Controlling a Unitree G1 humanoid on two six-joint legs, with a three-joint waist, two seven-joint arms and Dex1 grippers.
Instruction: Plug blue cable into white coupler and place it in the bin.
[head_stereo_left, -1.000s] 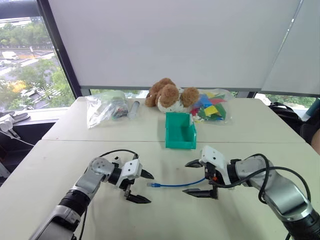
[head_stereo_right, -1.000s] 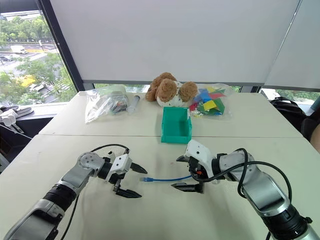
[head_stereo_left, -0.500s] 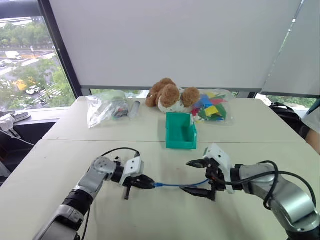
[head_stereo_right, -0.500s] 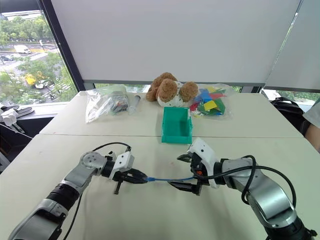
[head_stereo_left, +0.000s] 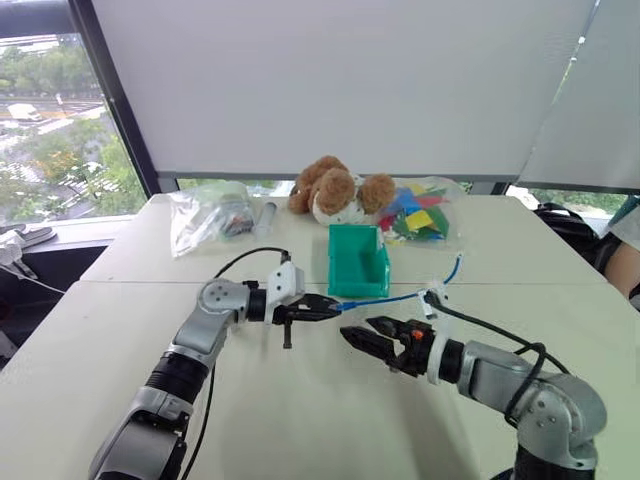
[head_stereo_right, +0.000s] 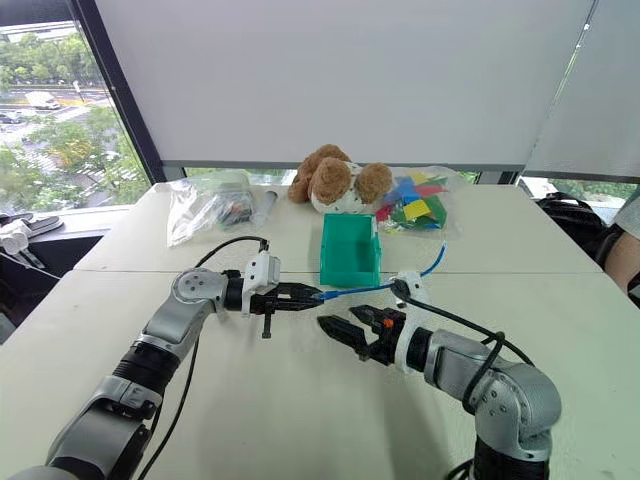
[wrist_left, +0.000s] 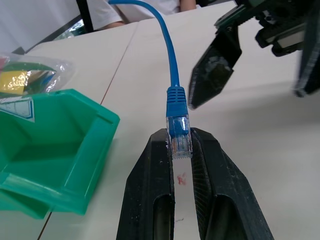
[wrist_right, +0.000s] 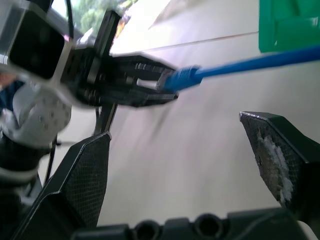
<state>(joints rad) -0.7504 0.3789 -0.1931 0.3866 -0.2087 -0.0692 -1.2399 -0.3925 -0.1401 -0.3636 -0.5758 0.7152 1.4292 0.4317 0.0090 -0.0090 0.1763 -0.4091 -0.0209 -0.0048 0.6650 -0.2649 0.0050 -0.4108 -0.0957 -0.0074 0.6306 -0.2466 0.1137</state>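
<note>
Blue cable (head_stereo_left: 385, 297): held above the bench, near the bin (head_stereo_left: 359, 262).
Left gripper (wrist_left: 181, 150): jaws clamped on the clear plug.
Right gripper (head_stereo_left: 372, 338): jaws wide, empty.
Handling: probably light, limp; best gripped at the plug.

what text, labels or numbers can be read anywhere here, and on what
None can be read.
Small teal-green plastic bin: a white label on its inner wall in the left wrist view, print too blurred to read.
Clear plastic bag of coloured pieces: no legible print.
Clear plastic bag by the window: contents too small to tell any text.
Clear plug of the thin blue cable: no marking legible.
</note>
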